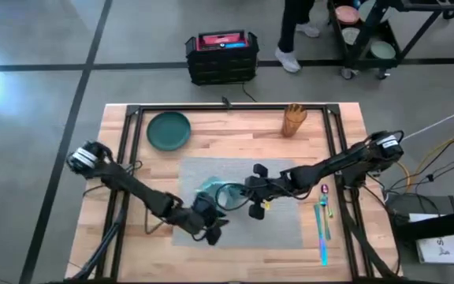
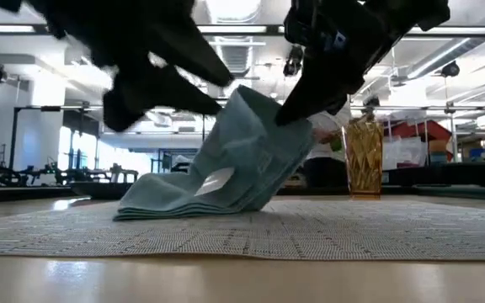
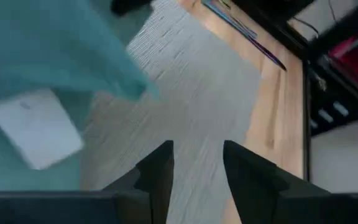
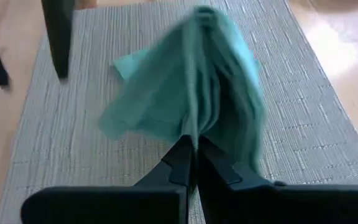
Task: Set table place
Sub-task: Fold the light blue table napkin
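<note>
Grey woven placemat [image 2: 327, 231] is lying flat across the near foreground of the low view, resting on the light plank table [image 1: 235, 264]; in the high view the placemat [image 1: 278, 225] is sitting at the table's centre, inside the black rail frame.

Teal cloth napkin [image 2: 226, 164] is sitting on the placemat, folded layers touching the mat at the left, one corner being lifted up to the right. A white tag [image 2: 215, 181] is showing on its side.

Right gripper [image 1: 247, 189] is reaching in from the right over the middle of the placemat. Its fingers [image 4: 185, 165] are pressed together, pinching a bunched fold of the napkin [image 4: 197, 99] and holding it raised above the mat.

Left gripper [image 1: 211, 229] is hanging over the near left part of the placemat, just beside the napkin [image 1: 215, 192]. Its fingers [image 3: 160, 171] are standing narrowly apart with bare mat showing between them, gripping nothing; the napkin [image 3: 55, 68] is apart from them.

Dark green plate [image 1: 169, 130] is sitting on bare wood beyond the placemat, far left. Amber ribbed glass [image 1: 294, 120] is standing upright at the far right. Iridescent cutlery [image 1: 322, 229] is lying on the wood just right of the placemat, well apart from both grippers.
</note>
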You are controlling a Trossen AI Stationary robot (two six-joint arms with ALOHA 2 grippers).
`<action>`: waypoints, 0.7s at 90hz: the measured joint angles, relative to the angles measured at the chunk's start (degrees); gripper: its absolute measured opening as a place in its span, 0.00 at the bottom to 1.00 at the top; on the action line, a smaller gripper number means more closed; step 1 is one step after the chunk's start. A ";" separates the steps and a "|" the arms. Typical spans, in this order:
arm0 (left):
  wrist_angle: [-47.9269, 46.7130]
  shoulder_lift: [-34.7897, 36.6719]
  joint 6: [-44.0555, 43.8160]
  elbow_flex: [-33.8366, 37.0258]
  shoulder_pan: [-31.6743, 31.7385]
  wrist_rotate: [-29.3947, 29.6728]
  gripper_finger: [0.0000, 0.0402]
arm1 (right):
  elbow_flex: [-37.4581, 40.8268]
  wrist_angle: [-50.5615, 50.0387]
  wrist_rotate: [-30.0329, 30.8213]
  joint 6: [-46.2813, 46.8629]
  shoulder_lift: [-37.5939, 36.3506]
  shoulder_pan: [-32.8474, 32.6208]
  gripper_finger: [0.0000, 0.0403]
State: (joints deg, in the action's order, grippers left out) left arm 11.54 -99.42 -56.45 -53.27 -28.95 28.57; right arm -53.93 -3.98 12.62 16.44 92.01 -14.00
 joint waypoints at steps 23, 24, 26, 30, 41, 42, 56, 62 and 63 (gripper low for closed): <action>0.42 -0.97 2.05 -2.10 2.96 3.83 0.32 | 0.00 -0.10 0.02 -0.58 0.00 0.00 0.00; 0.45 -0.88 2.46 -2.10 3.00 4.03 0.32 | 0.00 -0.06 0.03 -0.58 0.00 0.00 0.00; 0.50 -0.75 3.23 -2.15 3.21 4.57 0.32 | 0.00 -0.01 0.04 -0.58 0.00 0.00 0.00; 0.71 -0.72 4.88 -2.21 3.42 5.33 0.33 | 0.00 -0.01 0.04 -0.58 0.00 0.00 0.00; 0.45 -1.76 9.10 -2.20 4.13 5.49 0.35 | 0.00 0.01 0.04 -0.55 0.00 0.00 0.00; 0.41 -1.86 9.34 -2.19 4.17 5.49 0.36 | 0.00 0.00 0.04 -0.55 0.00 0.00 0.00; 2.14 -2.98 15.26 -2.19 4.51 5.38 0.39 | 0.00 -0.01 0.04 -0.47 0.00 0.00 0.00; 2.13 -3.19 18.87 -2.19 4.47 5.85 0.40 | 0.00 -0.01 0.04 -0.37 0.00 0.00 0.00; 2.13 -3.21 19.38 -2.19 4.46 6.06 0.40 | 0.00 -0.01 0.04 -0.36 0.00 0.00 0.00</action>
State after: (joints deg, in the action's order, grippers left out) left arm 13.67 -102.63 -37.06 -55.46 -24.49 34.63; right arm -53.93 -3.99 12.67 16.07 92.01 -14.00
